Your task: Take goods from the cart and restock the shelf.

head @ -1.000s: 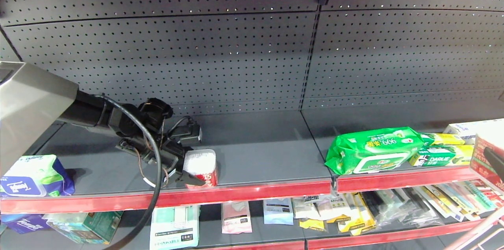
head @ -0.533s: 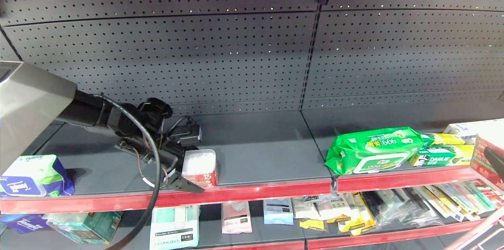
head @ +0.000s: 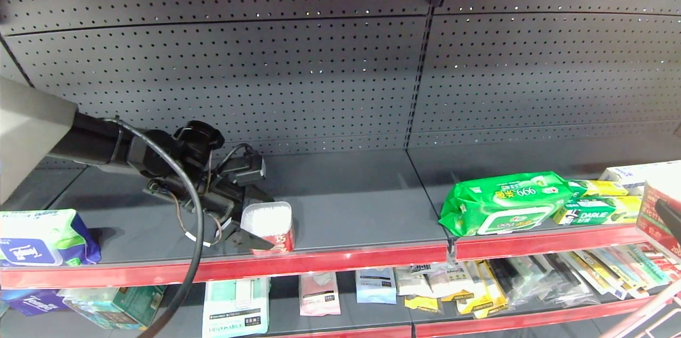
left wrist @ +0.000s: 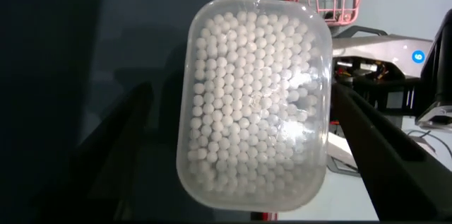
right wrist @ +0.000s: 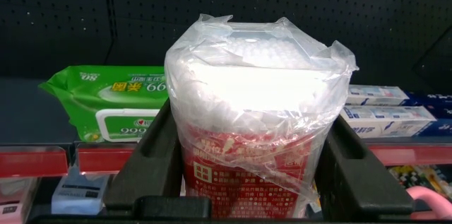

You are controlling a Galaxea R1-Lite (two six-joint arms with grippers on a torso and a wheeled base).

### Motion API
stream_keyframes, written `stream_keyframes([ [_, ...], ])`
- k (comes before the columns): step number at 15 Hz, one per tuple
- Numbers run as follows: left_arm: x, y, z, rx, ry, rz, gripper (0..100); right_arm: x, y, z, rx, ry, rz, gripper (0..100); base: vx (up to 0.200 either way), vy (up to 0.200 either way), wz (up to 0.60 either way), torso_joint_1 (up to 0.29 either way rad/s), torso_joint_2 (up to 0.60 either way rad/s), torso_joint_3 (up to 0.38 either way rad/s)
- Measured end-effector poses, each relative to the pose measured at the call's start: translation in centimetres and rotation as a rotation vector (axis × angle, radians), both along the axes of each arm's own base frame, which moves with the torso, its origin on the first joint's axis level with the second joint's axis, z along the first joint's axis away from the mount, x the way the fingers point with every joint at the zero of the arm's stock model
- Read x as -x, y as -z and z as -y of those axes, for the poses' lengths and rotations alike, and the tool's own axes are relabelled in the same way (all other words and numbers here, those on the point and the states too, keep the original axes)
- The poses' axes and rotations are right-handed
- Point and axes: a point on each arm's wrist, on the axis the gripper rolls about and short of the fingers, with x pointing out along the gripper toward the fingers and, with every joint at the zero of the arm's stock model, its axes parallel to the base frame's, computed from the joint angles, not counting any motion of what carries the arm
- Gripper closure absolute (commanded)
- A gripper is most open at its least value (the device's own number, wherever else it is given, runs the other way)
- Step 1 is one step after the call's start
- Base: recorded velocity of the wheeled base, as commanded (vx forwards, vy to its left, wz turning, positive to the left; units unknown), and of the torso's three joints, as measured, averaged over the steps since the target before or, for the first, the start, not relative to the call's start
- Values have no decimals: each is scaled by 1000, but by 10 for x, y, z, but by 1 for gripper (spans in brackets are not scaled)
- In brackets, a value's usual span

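1. Head view: the left gripper (head: 264, 224) sits at the front edge of the shelf (head: 362, 205), jaws spread to either side of a swab tub (head: 274, 221) standing upright there. A green wipes pack (head: 505, 202) lies well apart, toward the robot's right.
2. Left wrist view: white swab heads fill the swab tub's clear top; both jaws stand clear of its walls.
3. Right wrist view: the right gripper (right wrist: 247, 160) has its jaws pinching a wrapped tub (right wrist: 258, 90), held upright in front of the shelf.

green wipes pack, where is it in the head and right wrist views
Head view: green wipes pack lies at the front of the right shelf section.
Right wrist view: green wipes pack behind the wrapped swab tub.
Shared landmark: the red shelf strip under it.
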Motion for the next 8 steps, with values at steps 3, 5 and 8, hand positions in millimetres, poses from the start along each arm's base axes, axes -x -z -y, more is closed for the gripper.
stream_keyframes([
  [3,4,-13,-1,24,-9,17,0,0,1,0,0,0,-3,100,0,0,0,0,0,0],
  [5,6,-22,-1,45,-15,30,0,0,1,0,1,0,-3,100,0,0,0,0,0,0],
  [8,5,-39,-2,91,-38,64,0,1,1,0,2,0,-1,100,0,0,0,0,0,0],
])
